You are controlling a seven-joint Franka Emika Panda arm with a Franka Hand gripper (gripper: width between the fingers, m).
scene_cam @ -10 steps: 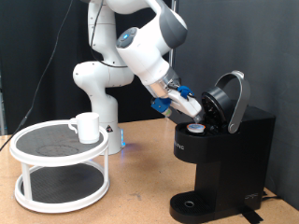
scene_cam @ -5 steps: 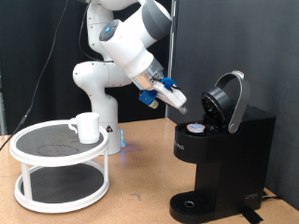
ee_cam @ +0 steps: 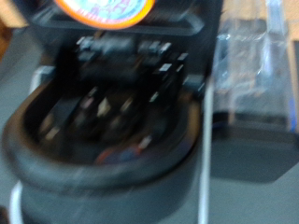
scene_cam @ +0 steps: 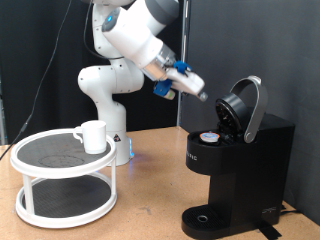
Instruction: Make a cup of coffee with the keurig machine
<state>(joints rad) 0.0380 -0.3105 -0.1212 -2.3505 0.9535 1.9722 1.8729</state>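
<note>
the gripper hovers just beside the keurig machine's raised lid. whether its fingers are apart cannot be told. the cup sits well apart.

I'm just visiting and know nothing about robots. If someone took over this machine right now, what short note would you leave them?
Gripper: in the air, just to the exterior view's left of the keurig machine's raised lid; nothing visible between its fingers.
Keurig machine: lid open, a pod sitting in its holder.
Cup: on the top shelf of the white round stand, at the exterior view's left, away from the machine.
Done: pod loaded.
Left: lid not closed, cup not on the drip tray, no coffee brewed.
</note>
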